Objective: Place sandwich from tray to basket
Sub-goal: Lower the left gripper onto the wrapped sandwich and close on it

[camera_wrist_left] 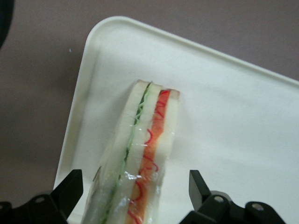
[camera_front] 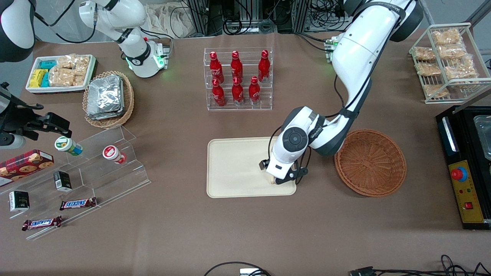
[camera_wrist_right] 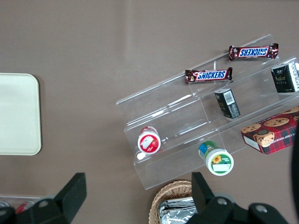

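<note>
Front view. My gripper (camera_front: 273,173) is low over the cream tray (camera_front: 238,165), above the end of it toward the working arm's end of the table. Round wicker basket (camera_front: 370,163) near me, beside the tray, on that same end. Farther than me from the front camera: clear rack (camera_front: 238,108) with 6 red bottles (camera_front: 264,66). Off toward the working arm's end from me: wire rack (camera_front: 475,89) of wrapped breads (camera_front: 460,71), plus a black machine (camera_front: 475,153) with 1 yellow panel (camera_front: 466,191). Off toward the parked arm's end from me: stepped clear stand (camera_front: 111,184); farther than it from the front camera, a foil package (camera_front: 105,97) in a woven holder (camera_front: 129,97).

Left wrist view. Fingers apart, 1 on each side of the wrapped sandwich (camera_wrist_left: 145,154). It lies on the tray below me, near a rounded corner, slanted. Tray surface shows between the wrapper and each finger; touching neither. Visible through the clear film: 3 pale bread layers, 1 green filling, 1 orange-red filling. How high I am over it, cannot tell.

Right wrist view. Part of the tray shows. Stepped clear stand carries 2 chocolate bars, 2 small dark boxes, 2 lidded tubs and 1 red cookie box.
</note>
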You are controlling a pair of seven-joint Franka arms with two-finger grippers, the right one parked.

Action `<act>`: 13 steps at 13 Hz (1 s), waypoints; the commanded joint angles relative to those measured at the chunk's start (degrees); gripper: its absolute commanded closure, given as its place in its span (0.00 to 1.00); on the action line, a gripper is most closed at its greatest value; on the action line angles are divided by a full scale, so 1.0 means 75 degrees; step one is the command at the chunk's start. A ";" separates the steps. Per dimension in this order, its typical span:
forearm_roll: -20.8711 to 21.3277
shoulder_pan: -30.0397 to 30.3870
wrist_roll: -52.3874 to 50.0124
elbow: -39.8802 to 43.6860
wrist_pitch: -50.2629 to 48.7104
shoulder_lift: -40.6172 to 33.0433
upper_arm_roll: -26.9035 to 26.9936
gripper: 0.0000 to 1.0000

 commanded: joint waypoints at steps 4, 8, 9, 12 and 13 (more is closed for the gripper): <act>0.0754 -0.0219 -0.0127 0.0178 -0.0782 0.0337 0.0066 0.70; 0.0753 -0.0137 -0.0327 0.0272 -0.0865 0.0011 0.0066 1.00; 0.0753 -0.0044 -0.0327 0.0249 -0.0970 -0.0200 0.0078 1.00; 0.0776 0.0365 -0.0735 0.0121 -0.2571 -0.1183 0.0102 0.99; 0.0742 0.0691 -0.0737 -0.0101 -0.2681 -0.1558 0.0078 0.95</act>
